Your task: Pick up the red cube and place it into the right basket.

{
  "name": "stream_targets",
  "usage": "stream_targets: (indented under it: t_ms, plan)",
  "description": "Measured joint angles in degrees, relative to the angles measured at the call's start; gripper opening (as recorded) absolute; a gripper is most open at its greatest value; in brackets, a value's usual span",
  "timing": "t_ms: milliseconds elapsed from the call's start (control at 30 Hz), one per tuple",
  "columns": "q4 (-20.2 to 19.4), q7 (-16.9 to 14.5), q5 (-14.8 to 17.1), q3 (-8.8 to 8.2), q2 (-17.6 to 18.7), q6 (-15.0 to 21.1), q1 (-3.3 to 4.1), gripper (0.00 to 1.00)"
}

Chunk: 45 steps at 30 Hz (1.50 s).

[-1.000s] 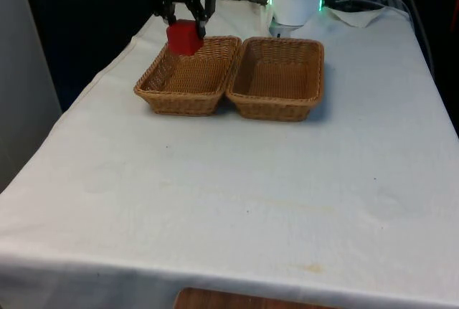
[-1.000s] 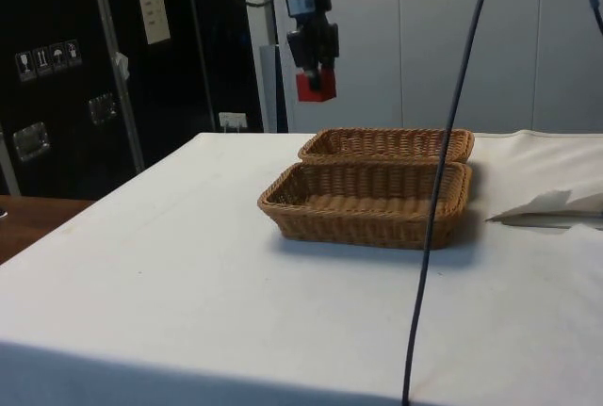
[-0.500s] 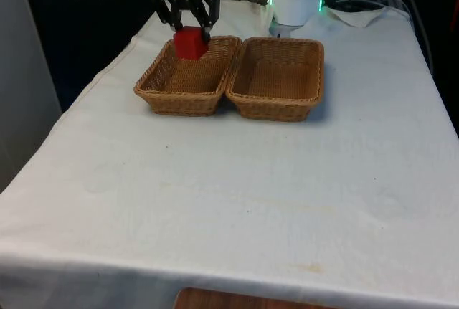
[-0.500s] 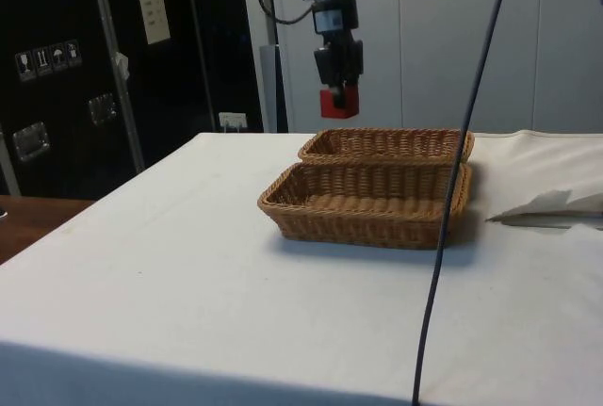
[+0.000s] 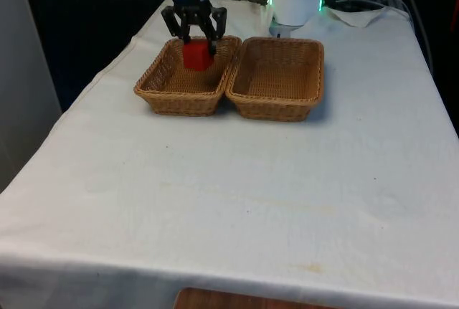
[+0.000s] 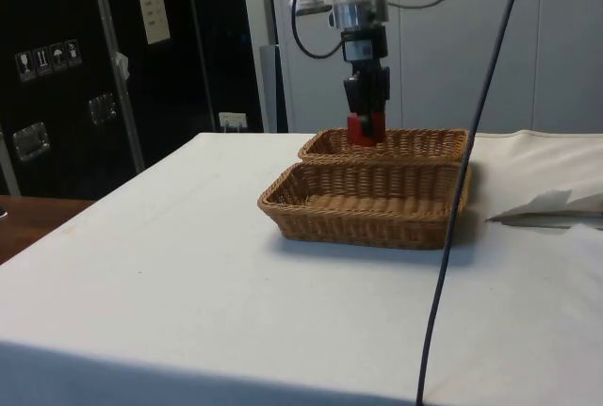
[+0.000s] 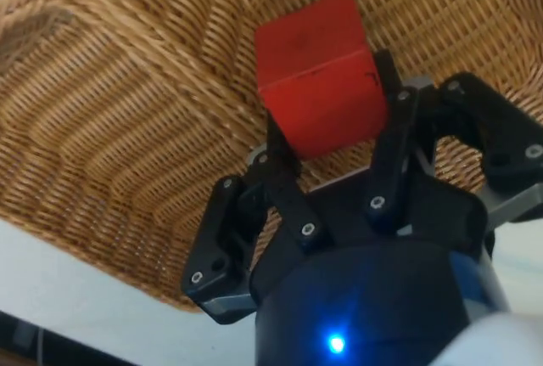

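The hand point(image 5: 196, 39) grips the red cube point(image 5: 197, 56) just above the basket point(image 5: 159, 79) on the front view's left, so the placing step seems underway, and next it likely needs lowering and letting go.

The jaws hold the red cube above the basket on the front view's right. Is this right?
Not quite. The gripper holds the red cube above the basket on the front view's left, not the basket on the front view's right. The front view shows it.
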Motion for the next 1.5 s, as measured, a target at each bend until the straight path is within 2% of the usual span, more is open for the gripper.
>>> stream_targets:
  t_ms: [167, 433, 600, 633, 833, 867, 900, 1300, 1500]
  plan:
    - [-2.23, -0.86, 1.55, 0.57, 1.09, 3.21, 0.00, 0.04]
    - [-2.35, -2.29, 4.18, 1.03, 3.44, 4.47, 0.00, 0.04]
    - [-2.35, -2.29, 4.18, 0.97, 3.44, 4.47, 0.00, 0.06]
    - [-2.41, -2.29, 4.18, 0.97, 3.44, 4.47, 0.00, 0.19]
    - [-2.46, -2.29, 4.18, 0.92, 3.44, 4.47, 0.00, 0.76]
    - [-2.46, -2.29, 4.18, 0.92, 3.44, 4.47, 0.00, 0.76]
    - [-2.46, -2.29, 4.18, 0.92, 3.44, 4.47, 0.00, 0.98]
    - [-2.18, -2.18, 4.18, 1.03, 2.98, 4.41, 0.06, 1.00]
    - [-1.09, 0.00, 3.09, 1.83, 0.40, 2.75, 0.52, 1.00]
